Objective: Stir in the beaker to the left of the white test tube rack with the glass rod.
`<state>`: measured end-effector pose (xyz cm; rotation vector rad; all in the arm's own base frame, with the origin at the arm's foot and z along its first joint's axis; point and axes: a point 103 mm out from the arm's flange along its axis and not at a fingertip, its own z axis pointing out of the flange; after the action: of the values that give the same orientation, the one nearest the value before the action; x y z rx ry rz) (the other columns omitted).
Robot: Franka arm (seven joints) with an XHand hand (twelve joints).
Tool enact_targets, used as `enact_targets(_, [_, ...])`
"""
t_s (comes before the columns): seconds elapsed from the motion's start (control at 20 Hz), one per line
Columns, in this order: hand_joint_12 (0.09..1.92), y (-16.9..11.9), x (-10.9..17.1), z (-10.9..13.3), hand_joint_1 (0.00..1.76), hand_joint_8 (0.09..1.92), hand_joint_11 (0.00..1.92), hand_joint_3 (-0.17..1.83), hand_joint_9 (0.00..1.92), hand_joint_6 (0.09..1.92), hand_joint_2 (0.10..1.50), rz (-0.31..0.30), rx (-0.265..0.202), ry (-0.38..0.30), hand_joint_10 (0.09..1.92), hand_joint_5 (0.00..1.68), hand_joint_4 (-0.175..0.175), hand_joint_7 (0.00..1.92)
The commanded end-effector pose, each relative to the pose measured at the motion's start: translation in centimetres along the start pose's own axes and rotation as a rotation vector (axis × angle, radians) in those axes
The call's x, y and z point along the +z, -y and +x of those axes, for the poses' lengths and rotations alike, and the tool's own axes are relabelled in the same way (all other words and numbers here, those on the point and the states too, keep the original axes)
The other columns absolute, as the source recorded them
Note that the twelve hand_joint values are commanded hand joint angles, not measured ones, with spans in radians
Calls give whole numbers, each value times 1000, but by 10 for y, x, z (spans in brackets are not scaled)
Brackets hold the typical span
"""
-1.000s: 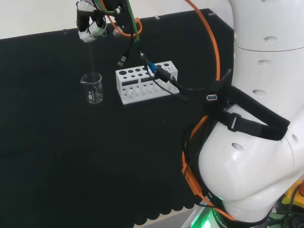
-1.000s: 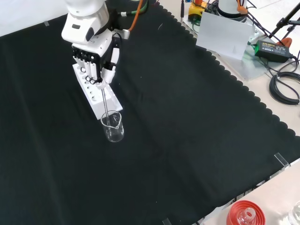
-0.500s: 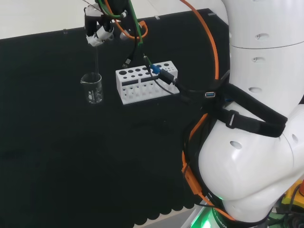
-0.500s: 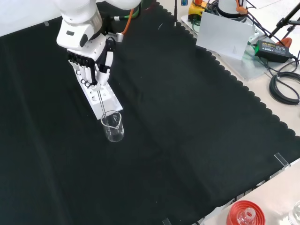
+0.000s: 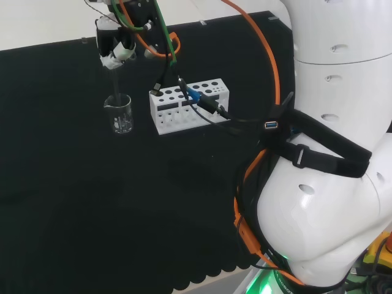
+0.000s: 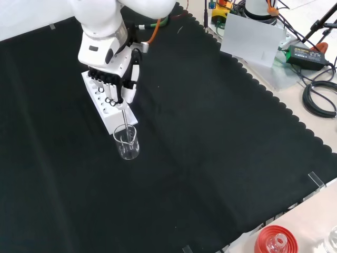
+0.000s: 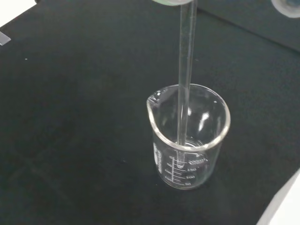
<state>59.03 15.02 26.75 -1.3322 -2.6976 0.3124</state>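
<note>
In the head view the hand (image 5: 115,48) grips the top of the glass rod (image 5: 115,86), which drops straight down into the clear beaker (image 5: 120,114). The beaker stands on the black cloth (image 5: 92,196) just left of the white test tube rack (image 5: 187,105) (blue and black cables hang over the rack).

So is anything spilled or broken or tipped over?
Nothing stands out. The beaker stands upright beside the white rack, the glass rod reaches down inside it, held by the hand, and the black cloth looks dry.

Hand (image 6: 117,79) downward, fingers curled
</note>
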Motion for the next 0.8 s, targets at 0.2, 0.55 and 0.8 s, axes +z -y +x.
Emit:
enact_targets(0.2, [456,-26,-2,-4,1327,531,1673,-175,1808,317,1053,11,-25,-36,266,1297,-175,1402])
enact_targets(0.55, [457,-29,-9,-39,1327,533,1673,-175,1808,321,1053,7,-9,-39,264,1295,-175,1401])
enact_targets(0.8, [458,-9,-3,-49,1326,533,1674,-175,1808,325,1054,21,28,-35,263,1293,-175,1400])
